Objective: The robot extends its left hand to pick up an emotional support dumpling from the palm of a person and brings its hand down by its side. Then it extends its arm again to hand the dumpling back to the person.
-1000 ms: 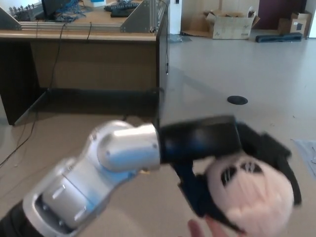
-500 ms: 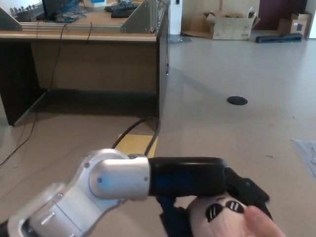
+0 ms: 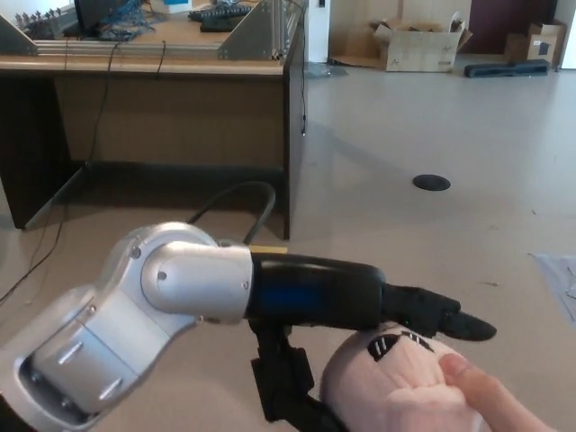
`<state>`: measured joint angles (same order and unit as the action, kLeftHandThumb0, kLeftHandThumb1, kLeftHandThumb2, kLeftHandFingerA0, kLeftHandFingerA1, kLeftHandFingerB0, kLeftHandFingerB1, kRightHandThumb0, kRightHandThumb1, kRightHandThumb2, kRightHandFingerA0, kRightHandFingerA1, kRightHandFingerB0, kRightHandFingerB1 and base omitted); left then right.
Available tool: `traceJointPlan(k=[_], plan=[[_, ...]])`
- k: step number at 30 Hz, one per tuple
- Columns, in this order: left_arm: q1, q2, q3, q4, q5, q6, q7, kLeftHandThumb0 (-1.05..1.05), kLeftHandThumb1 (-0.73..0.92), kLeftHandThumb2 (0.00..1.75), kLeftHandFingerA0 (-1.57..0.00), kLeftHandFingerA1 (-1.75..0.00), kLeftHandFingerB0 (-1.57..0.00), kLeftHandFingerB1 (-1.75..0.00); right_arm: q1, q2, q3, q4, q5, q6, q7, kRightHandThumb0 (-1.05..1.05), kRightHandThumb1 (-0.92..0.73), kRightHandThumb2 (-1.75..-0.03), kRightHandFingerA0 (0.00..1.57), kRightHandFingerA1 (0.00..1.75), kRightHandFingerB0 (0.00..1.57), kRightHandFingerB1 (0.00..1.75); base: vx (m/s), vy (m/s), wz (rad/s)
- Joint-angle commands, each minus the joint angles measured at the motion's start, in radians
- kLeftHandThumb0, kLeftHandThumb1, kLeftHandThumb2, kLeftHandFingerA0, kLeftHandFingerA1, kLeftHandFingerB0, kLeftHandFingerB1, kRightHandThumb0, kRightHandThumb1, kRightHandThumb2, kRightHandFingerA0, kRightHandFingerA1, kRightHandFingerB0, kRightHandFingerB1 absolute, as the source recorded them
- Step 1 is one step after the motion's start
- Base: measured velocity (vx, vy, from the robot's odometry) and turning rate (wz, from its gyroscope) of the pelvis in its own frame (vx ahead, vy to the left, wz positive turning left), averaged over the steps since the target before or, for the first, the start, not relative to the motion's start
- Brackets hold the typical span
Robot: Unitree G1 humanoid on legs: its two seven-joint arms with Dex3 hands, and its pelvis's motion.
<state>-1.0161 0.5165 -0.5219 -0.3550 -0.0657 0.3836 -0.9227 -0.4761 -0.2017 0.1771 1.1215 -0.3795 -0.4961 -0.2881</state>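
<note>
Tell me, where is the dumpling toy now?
In the head view, the dumpling sits bottom right, under the robot's left hand, with a person's hand on it.

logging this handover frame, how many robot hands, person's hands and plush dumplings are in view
robot hands: 1, the left hand
person's hands: 1, the person's hand at the bottom edge
plush dumplings: 1, the pink dumpling with black eyes
total: 3
</note>
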Motion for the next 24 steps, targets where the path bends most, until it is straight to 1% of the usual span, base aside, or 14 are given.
traceJointPlan(k=[1, 5, 6, 8, 9, 12, 13, 14, 17, 18, 20, 21, 22, 24], plan=[[-0.057, 0.011, 0.072, 0.032, -0.054, 0.105, -0.071, -0.89, 0.47, 0.6, 0.0, 0.0, 0.0, 0.0, -0.008, -0.008, -0.021, 0.001, 0.03, -0.01, 0.014, -0.26, -0.55, -0.57, 0.88, 0.52, 0.75, 0.48, 0.0, 0.0, 0.0], [-0.083, 0.009, 0.135, 0.065, -0.065, 0.081, -0.079, -0.91, 0.51, 0.56, 0.0, 0.0, 0.0, 0.0, -0.006, -0.009, -0.027, -0.014, 0.034, -0.009, 0.028, -0.26, -0.56, -0.58, 0.87, 0.54, 0.75, 0.49, 0.0, 0.0, 0.0], [-0.119, 0.021, 0.191, 0.09, -0.088, 0.086, -0.086, -0.93, 0.47, 0.61, 0.0, 0.0, 0.0, 0.0, -0.005, -0.012, -0.022, -0.025, 0.027, -0.004, 0.031, -0.27, -0.58, -0.58, 0.84, 0.55, 0.75, 0.49, 0.0, 0.0, 0.0], [-0.149, 0.039, 0.248, 0.104, -0.103, 0.081, -0.095, -0.87, 0.48, 0.56, 0.0, 0.0, 0.0, 0.0, -0.005, -0.015, -0.015, -0.028, 0.02, -0.007, 0.035, -0.29, -0.58, -0.58, 0.83, 0.54, 0.74, 0.49, 0.0, 0.0, 0.0], [-0.172, 0.045, 0.298, 0.124, -0.138, 0.085, -0.107, -0.76, 0.47, 0.55, 0.0, 0.0, 0.0, 0.0, -0.003, -0.012, -0.018, -0.035, 0.026, 0.009, 0.042, -0.29, -0.59, -0.58, 0.82, 0.52, 0.73, 0.48, 0.0, 0.0, 0.0], [-0.176, 0.042, 0.309, 0.13, -0.141, 0.085, -0.116, -0.76, 0.47, 0.55, 0.0, 0.0, 0.0, 0.0, -0.002, -0.012, -0.019, -0.039, 0.027, 0.012, 0.044, -0.29, -0.59, -0.58, 0.82, 0.52, 0.73, 0.48, 0.0, 0.0, 0.0], [-0.197, 0.076, 0.363, 0.15, -0.158, 0.106, -0.118, -0.73, 0.43, 0.81, 0.0, 0.0, 0.0, 0.0, -0.001, -0.009, -0.024, -0.039, 0.033, 0.01, 0.046, -0.26, -0.57, -0.58, 0.83, 0.58, 0.75, 0.49, 0.0, 0.0, 0.0], [-0.228, 0.137, 0.46, 0.189, -0.185, 0.129, -0.118, -0.76, 0.44, 0.82, 0.0, 0.0, 0.0, 0.0, 0.001, -0.005, -0.031, -0.039, 0.043, 0.009, 0.049, -0.27, -0.57, -0.58, 0.83, 0.58, 0.75, 0.48, 0.0, 0.0, 0.0], [-0.228, 0.154, 0.485, 0.205, -0.19, 0.118, -0.12, -0.76, 0.44, 0.82, 0.0, 0.0, 0.0, 0.0, 0.003, -0.004, -0.032, -0.04, 0.043, 0.014, 0.052, -0.27, -0.57, -0.58, 0.83, 0.58, 0.75, 0.48, 0.0, 0.0, 0.0], [-0.189, 0.211, 0.559, 0.252, -0.192, 0.096, -0.116, -0.74, 0.42, 0.83, 0.0, -0.08, 0.0, 0.0, 0.006, -0.004, -0.028, -0.04, 0.036, 0.028, 0.051, -0.28, -0.58, -0.58, 0.81, 0.54, 0.75, 0.47, 0.0, 0.0, 0.0], [-0.172, 0.236, 0.59, 0.273, -0.196, 0.085, -0.116, -0.74, 0.42, 0.83, 0.0, -0.08, 0.0, 0.0, 0.008, -0.003, -0.026, -0.041, 0.034, 0.034, 0.051, -0.28, -0.58, -0.58, 0.81, 0.54, 0.75, 0.47, 0.0, 0.0, 0.0], [-0.101, 0.251, 0.635, 0.283, -0.204, 0.051, -0.113, -0.75, 0.43, 0.83, 0.0, -0.09, 0.0, 0.0, 0.018, -0.008, -0.028, -0.045, 0.036, 0.03, 0.054, -0.28, -0.57, -0.58, 0.81, 0.53, 0.75, 0.47, 0.0, 0.0, 0.0], [0.016, 0.256, 0.699, 0.276, -0.218, 0.053, -0.096, -0.81, 0.47, 0.55, 0.0, -0.19, 0.0, -0.02, 0.026, -0.013, -0.025, -0.049, 0.032, 0.022, 0.052, -0.27, -0.57, -0.58, 0.82, 0.54, 0.75, 0.48, 0.0, 0.0, 0.0], [0.066, 0.258, 0.725, 0.27, -0.227, 0.053, -0.088, -0.81, 0.47, 0.55, 0.0, -0.19, 0.0, -0.02, 0.029, -0.014, -0.023, -0.051, 0.03, 0.019, 0.052, -0.27, -0.57, -0.58, 0.82, 0.54, 0.75, 0.48, 0.0, 0.0, 0.0]])
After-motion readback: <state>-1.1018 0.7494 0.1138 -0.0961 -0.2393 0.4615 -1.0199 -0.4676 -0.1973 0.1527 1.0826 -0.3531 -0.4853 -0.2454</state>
